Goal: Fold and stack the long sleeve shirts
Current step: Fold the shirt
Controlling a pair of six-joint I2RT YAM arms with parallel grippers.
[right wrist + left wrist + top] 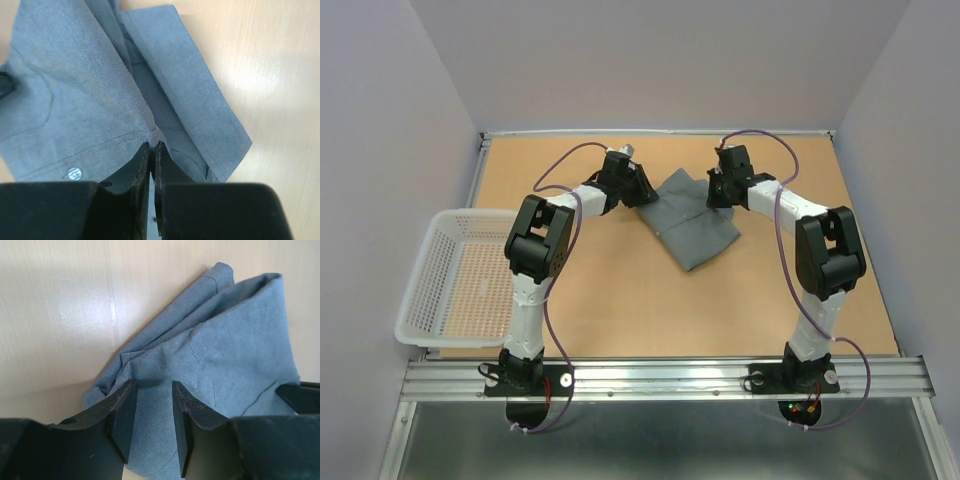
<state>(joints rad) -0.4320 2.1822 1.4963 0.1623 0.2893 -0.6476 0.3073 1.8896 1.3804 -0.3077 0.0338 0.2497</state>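
Left gripper (154, 386) sits at the left corner of the shirt (695, 225), its jaws partly apart with grey cloth showing in the gap; whether they press the cloth I cannot tell. Right gripper (152, 145) is closed to a sliver on a hem at the shirt's far right corner, near a small pale button (74, 173). The shirt lies partly folded and rumpled on the counter (620, 300), well to the right of the basket (450, 275) and farther back than it.
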